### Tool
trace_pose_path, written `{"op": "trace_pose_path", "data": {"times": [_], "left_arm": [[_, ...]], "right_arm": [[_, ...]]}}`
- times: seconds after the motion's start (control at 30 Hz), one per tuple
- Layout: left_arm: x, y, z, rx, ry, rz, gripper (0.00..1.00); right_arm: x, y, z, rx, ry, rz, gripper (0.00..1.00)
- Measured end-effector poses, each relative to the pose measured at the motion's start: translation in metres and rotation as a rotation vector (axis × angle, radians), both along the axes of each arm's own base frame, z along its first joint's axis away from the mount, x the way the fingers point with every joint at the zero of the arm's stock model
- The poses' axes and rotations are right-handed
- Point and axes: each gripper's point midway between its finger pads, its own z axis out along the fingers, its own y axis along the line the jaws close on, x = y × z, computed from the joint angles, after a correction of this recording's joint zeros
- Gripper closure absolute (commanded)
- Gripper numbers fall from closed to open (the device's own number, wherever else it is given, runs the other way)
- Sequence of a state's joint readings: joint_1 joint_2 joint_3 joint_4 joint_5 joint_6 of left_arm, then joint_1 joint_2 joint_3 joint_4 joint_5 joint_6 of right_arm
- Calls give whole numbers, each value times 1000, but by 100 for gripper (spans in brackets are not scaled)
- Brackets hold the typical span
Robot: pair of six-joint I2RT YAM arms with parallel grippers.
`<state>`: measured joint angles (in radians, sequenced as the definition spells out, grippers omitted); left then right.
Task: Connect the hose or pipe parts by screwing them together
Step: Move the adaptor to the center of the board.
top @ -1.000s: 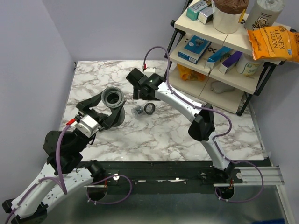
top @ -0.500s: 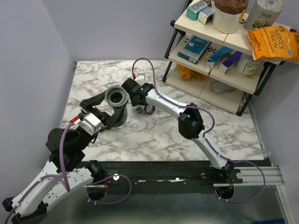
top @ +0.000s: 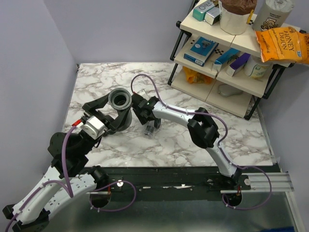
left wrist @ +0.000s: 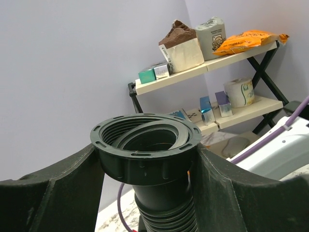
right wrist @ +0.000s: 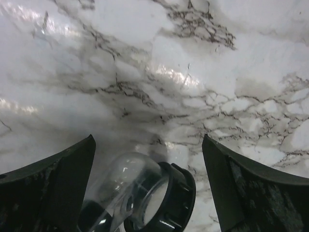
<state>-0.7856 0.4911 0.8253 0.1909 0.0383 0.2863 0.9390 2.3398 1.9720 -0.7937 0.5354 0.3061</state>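
Observation:
The black ribbed hose [left wrist: 166, 210] stands upright with its threaded collar nut [left wrist: 145, 154] facing up. My left gripper [left wrist: 145, 176] is shut on the hose just under the nut, which shows at the table's left-middle [top: 119, 99] in the top view, with the left gripper [top: 113, 114] below it. The fitting [right wrist: 140, 198] lies on the marble, its clear end piece set in a black ring. My right gripper [right wrist: 147, 186] stands open, its fingers [right wrist: 46, 188] wide on either side of the fitting and not touching it. From above, the right gripper [top: 147, 120] hangs just right of the hose.
A shelf rack [top: 227, 58] with boxes, rolls and an orange snack bag [top: 282, 44] fills the back right corner. Purple cables [top: 145, 82] loop over the right arm. Lilac walls close the left and back sides of the marble table [top: 231, 140].
My right arm has swung toward the front, coming down over the fitting beside the hose. The left gripper still holds the hose and has shifted only slightly.

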Motion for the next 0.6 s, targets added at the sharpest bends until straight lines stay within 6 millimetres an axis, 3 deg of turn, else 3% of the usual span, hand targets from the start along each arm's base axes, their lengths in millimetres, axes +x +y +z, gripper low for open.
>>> {"op": "trace_pose_path", "data": {"times": [0.13, 0.33, 0.43, 0.6], "left_arm": [[1, 1, 1, -4, 0, 3, 100], [1, 2, 1, -11, 3, 3, 100], [1, 4, 1, -14, 2, 4, 100], [-2, 8, 2, -17, -1, 9, 100]], "right_arm": [[-15, -16, -5, -50, 24, 40, 0], [-17, -24, 8, -79, 9, 102, 0], [-13, -24, 23, -74, -12, 126, 0], [-14, -24, 69, -21, -64, 146, 0]]}}
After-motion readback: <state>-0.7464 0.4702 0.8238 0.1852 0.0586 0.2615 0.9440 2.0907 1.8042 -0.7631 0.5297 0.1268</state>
